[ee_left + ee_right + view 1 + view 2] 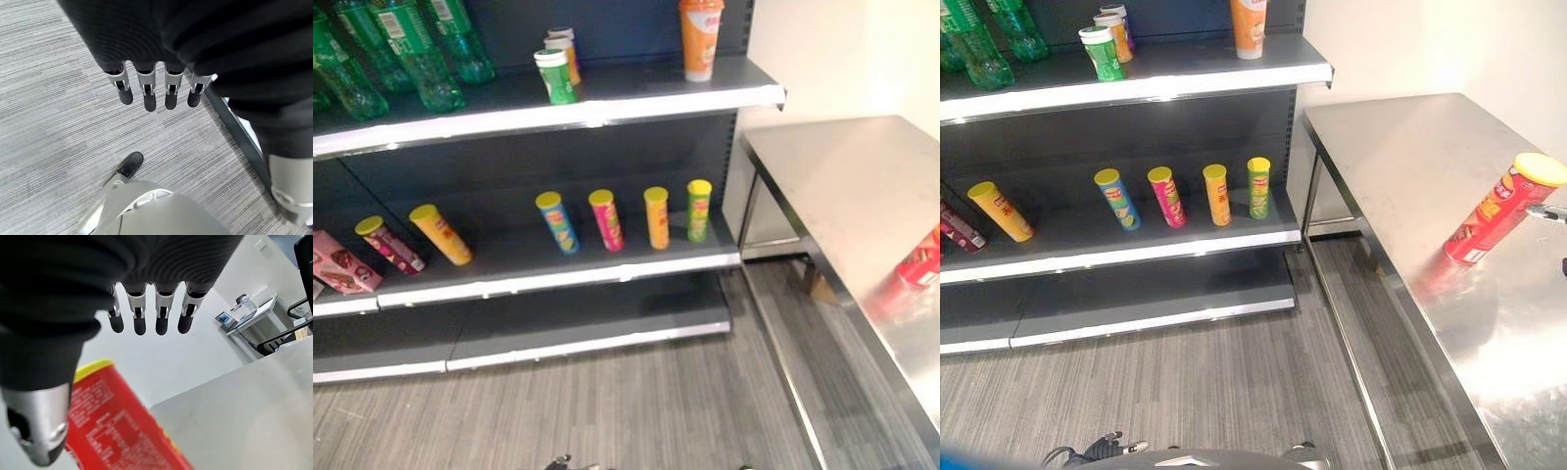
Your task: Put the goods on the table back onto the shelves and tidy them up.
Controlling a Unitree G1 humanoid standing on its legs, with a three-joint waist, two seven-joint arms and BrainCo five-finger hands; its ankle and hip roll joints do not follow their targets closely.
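Red can [1496, 211] with yellow lid upright on steel tabletop [1410, 157]; my right hand [146, 313] beside it, fingers straight, holding nothing; left hand [156, 88] likewise straight, empty.

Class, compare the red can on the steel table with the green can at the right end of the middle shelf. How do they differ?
The red can has a red body; the green can a green one. The red can stands on the table; the green can on the middle shelf, beside three others. The red can looks larger. Both have yellow lids.

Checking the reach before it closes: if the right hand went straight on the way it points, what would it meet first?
Probably the red chip can on the steel table: the open right hand is right beside it, though depth is unclear.
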